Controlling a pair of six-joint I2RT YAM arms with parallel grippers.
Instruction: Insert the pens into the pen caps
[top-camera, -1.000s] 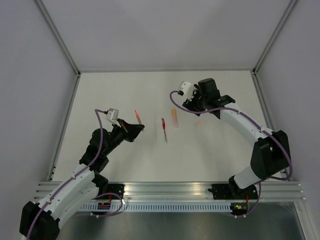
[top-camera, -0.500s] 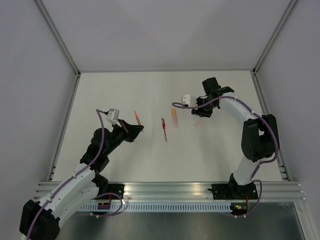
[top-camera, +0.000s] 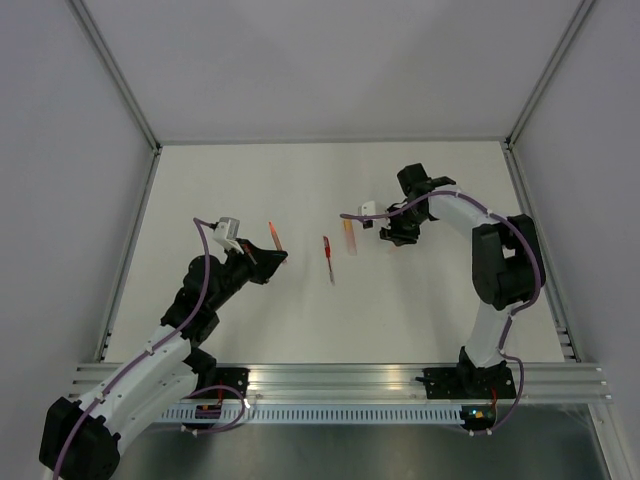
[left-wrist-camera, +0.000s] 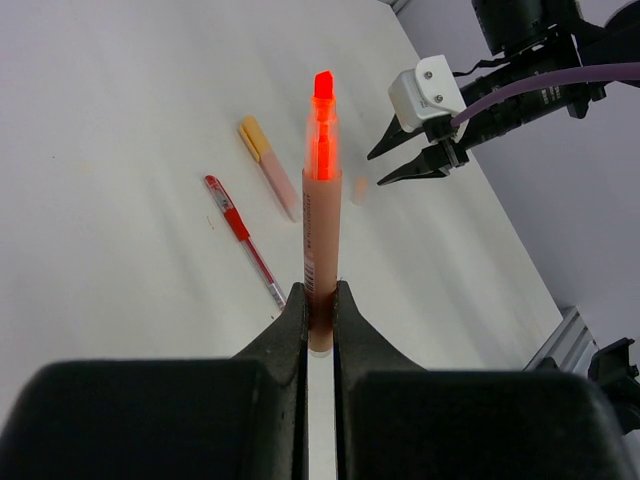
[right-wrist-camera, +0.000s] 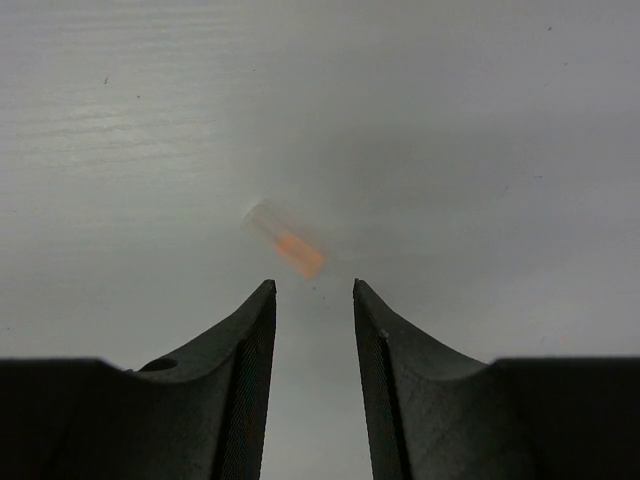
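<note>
Clamping the orange pen (left-wrist-camera: 322, 230) tip-up in firmly closed left jaws. Hovering low over the table (right-wrist-camera: 500, 120) with right jaws partly apart, gripping nothing, cap (right-wrist-camera: 286, 241) lying slantwise just past the tips at 11 o'clock. Risks closing short, nipping only the cap's near end and flicking it off toward 12.

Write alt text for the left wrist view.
The left gripper is shut on an uncapped orange highlighter, tip pointing away over the white table. Beyond it lie a red pen and a pale salmon pen side by side, and farther right the right gripper, jaws apart, is near a small orange cap.
</note>
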